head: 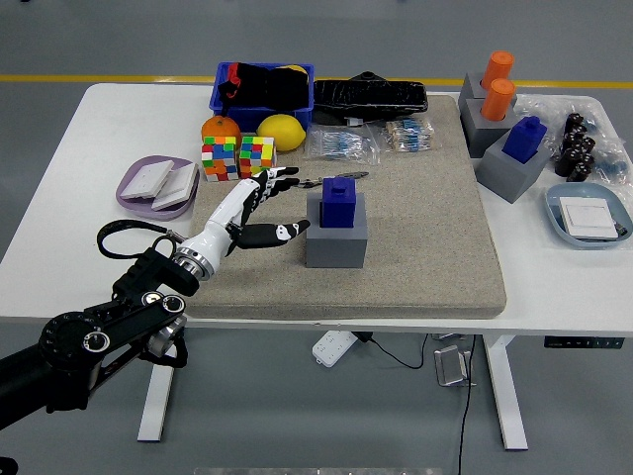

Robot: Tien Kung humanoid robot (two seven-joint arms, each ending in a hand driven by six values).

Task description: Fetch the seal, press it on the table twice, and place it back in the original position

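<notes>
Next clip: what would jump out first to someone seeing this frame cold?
The left hand reaches in from the lower left, fingers spread, just left of the blue seal, which stands in a grey block mid-mat. It is not touching the seal yet. Behind the hand sit two colourful puzzle cubes, and two orange seals stand out at the far right.

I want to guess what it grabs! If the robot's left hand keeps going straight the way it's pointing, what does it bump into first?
Probably the blue seal on its grey block. The open left hand points right at them, thumb almost at the block.
</notes>
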